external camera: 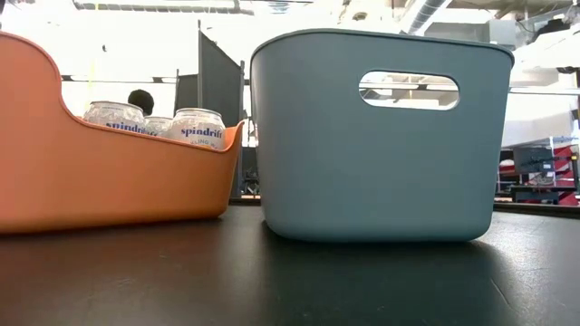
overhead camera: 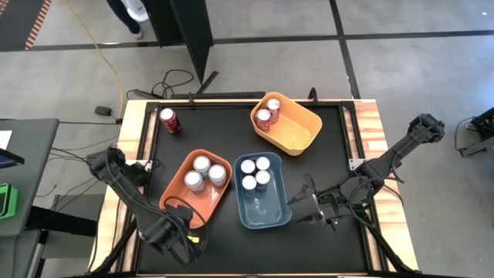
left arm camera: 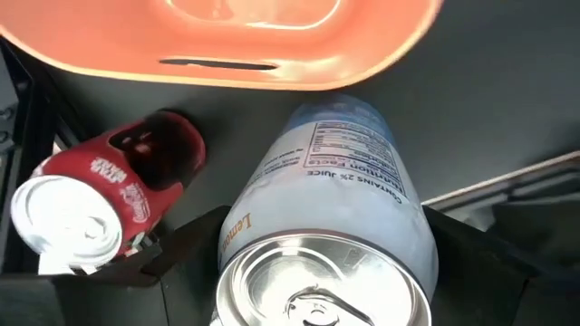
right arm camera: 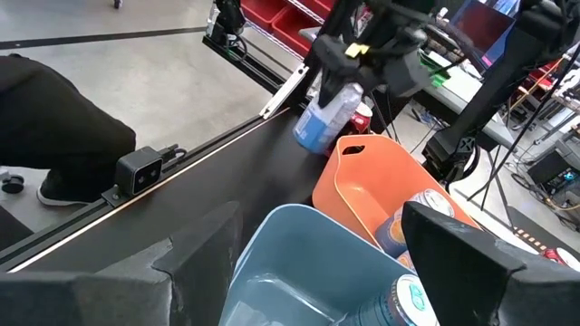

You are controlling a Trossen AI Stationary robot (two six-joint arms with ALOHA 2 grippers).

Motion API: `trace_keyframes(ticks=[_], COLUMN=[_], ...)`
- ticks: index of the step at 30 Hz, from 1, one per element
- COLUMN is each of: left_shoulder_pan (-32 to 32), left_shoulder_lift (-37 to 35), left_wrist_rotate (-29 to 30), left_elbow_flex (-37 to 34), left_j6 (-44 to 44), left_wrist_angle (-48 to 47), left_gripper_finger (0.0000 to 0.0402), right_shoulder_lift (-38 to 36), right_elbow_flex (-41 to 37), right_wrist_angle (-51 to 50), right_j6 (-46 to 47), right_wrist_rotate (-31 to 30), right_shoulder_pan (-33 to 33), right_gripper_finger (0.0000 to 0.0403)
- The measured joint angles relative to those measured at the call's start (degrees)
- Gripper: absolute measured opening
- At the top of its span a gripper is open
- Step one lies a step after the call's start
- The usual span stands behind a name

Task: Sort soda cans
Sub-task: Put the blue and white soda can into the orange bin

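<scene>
Gripped pale can (left arm camera: 337, 181) in left tool (overhead camera: 179, 230), right tool (overhead camera: 297, 210) wide and empty; risked knocking the red can (left arm camera: 109, 195) standing alongside if swung carelessly toward the orange bin (left arm camera: 227, 54).

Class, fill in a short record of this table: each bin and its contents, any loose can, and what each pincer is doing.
Orange bin: three silver-topped cans
Blue bin: four cans
Yellow bin: two red cans
Loose red can: upright on the table, apart from the bins
Left pincer: shut on a pale can, near the orange bin
Right pincer: open, empty, beside the blue bin
</scene>
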State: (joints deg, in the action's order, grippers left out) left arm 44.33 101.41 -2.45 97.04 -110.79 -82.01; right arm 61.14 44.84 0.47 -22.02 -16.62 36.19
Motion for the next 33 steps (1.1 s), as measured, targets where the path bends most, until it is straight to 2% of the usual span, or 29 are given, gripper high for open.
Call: trace_keyframes(ticks=[7,14,17,24,33], left_shoulder_pan=[-1.7,-6.7,-10.0,-18.1,-28.1], left_shoulder_lift=[-0.1,-0.3,-0.3,-0.4,-0.2], left_wrist_rotate=[2.4,5.9,7.9,7.2,9.7], left_elbow_flex=[7.7,13.5,14.2,14.4,14.4], left_j6=[1.7,7.8,11.8,23.0,36.8], left_wrist_angle=[-4.7,-8.2,-8.1,-8.1,-8.0], left_gripper_finger=[0.0306,0.0306,0.0306,0.0306,0.0306], right_shoulder_lift=[0.0,0.0,0.0,0.0,0.0], right_elbow_flex=[0.0,0.0,0.0,0.0,0.0], right_wrist_angle=[0.0,0.0,0.0,-0.3,-5.3], right_j6=[0.0,0.0,0.0,0.0,0.0], right_wrist_rotate=[0.0,0.0,0.0,0.0,0.0], right_shoulder_pan=[0.0,0.0,0.0,0.0,0.0], right_gripper_finger=[0.0323,0.0323,0.0323,0.0323,0.0323])
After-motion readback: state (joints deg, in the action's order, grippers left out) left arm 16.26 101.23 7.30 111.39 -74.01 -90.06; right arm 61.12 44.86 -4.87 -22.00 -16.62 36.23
